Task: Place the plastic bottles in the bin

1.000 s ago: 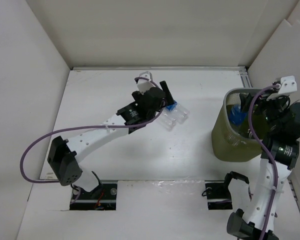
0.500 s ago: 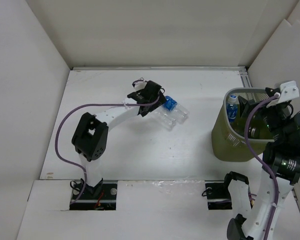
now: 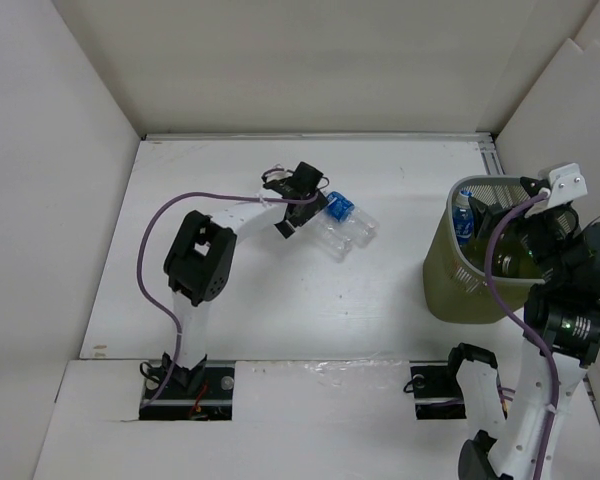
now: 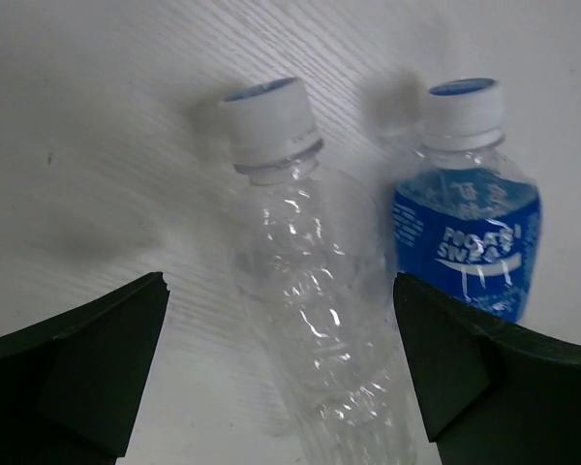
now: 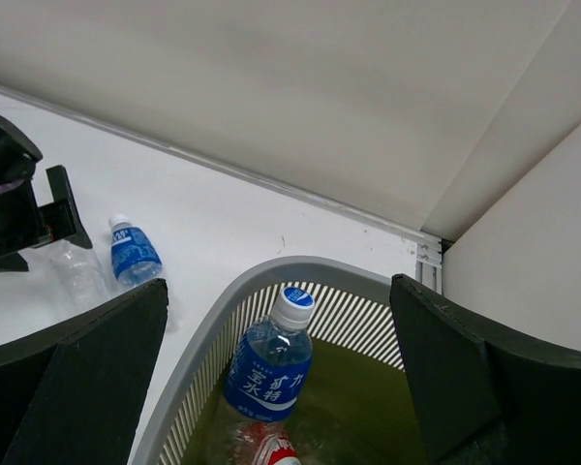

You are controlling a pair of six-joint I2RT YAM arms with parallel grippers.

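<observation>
Now the plain bottle (image 4: 310, 291) lies on the surface (image 4: 97, 116) between my spread left fingers (image 4: 77, 378), with a blue-labelled bottle (image 4: 470, 232) beside it, close to one finger. My right fingers (image 5: 465, 378), spread and empty, hang over the bin (image 5: 353, 325), with a second blue bottle (image 5: 269, 366) inside it between them.

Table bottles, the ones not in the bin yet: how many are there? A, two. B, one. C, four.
A: only a plain clear bottle and a blue-labelled bottle lie side by side on the table, in front of the open left hand.
</observation>
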